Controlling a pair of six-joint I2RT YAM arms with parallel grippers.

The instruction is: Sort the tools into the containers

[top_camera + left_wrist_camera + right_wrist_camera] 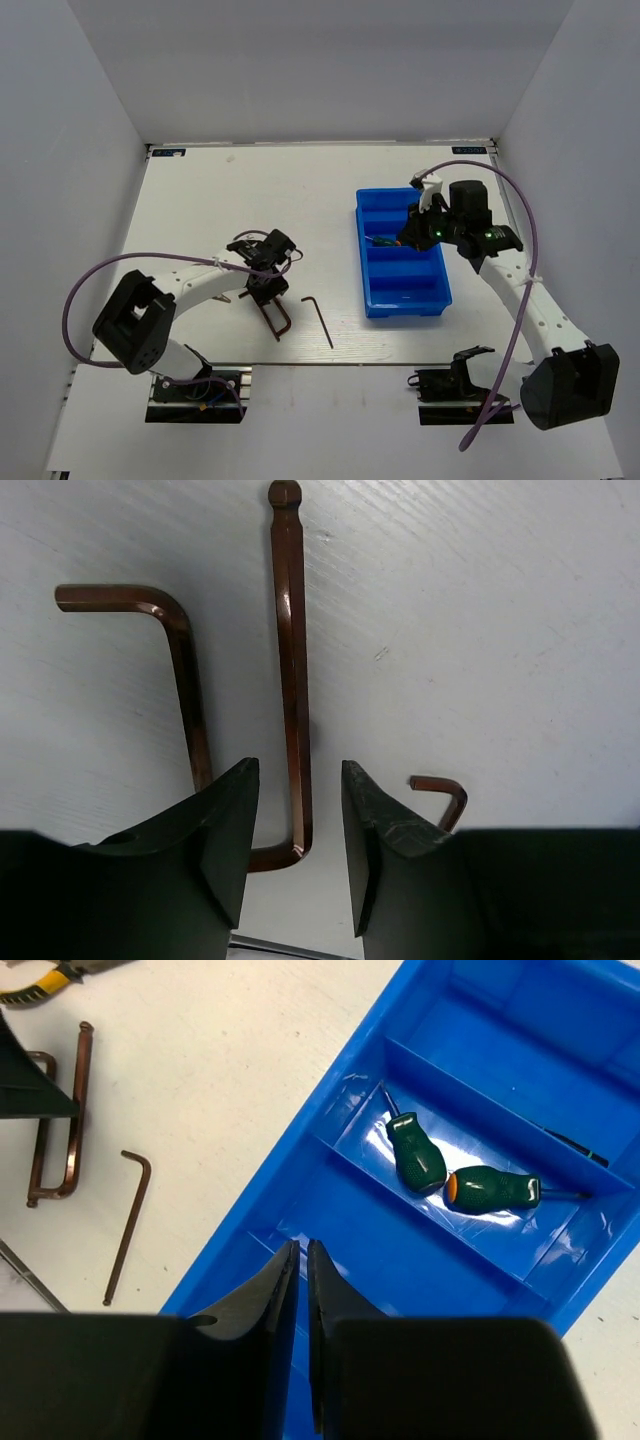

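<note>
Looking through the left wrist camera, what do we have between the fingers?

We have the left gripper [298, 780] with its jaws spread. Its dark wedge-shaped fingers stand on both sides of a long hex key [290, 660] — a thin coppery-brown bar with flat facets, a small ball tip and a short hooked foot. We cannot see them touching it.

And beside it?

A second hex key [180, 670], bent in a round elbow, lies just to the left on the white table [480, 630], which has a fine brushed grain. A third hex key [445, 792] shows only its bend, behind the finger on the picture's right.

Where do we find the other tools?

Both screwdrivers [417, 1155], stubby with glossy green bulb-shaped handles, lie together in one compartment of the shiny blue plastic tray [400, 1250]. Of the pliers [30, 982] we see only a yellow-and-black handle and part of the dark metal head, out on the table.

And the right gripper [303, 1260]?

It hangs over the tray — jaws pressed almost together, only a thin slit between them, gripping nothing.
</note>
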